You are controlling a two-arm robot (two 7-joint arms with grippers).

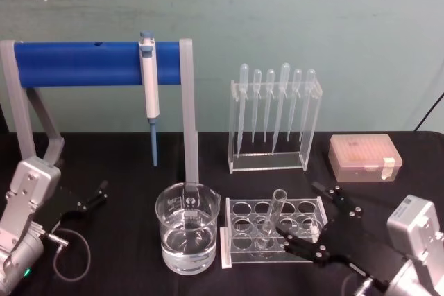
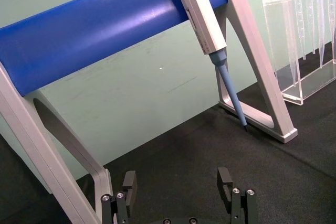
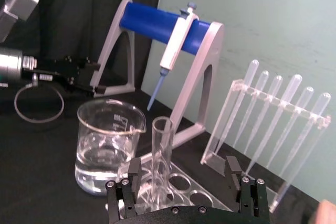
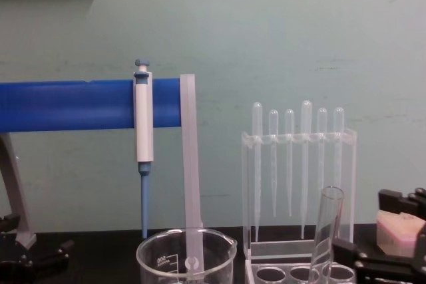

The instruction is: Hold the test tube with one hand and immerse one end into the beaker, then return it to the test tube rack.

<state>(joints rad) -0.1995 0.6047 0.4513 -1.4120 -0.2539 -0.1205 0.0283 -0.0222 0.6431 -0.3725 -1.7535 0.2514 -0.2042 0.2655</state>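
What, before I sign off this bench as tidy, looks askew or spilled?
Only the test tube stands out: it leans in the rack, top tilted away from the beaker. No spill or breakage shows.
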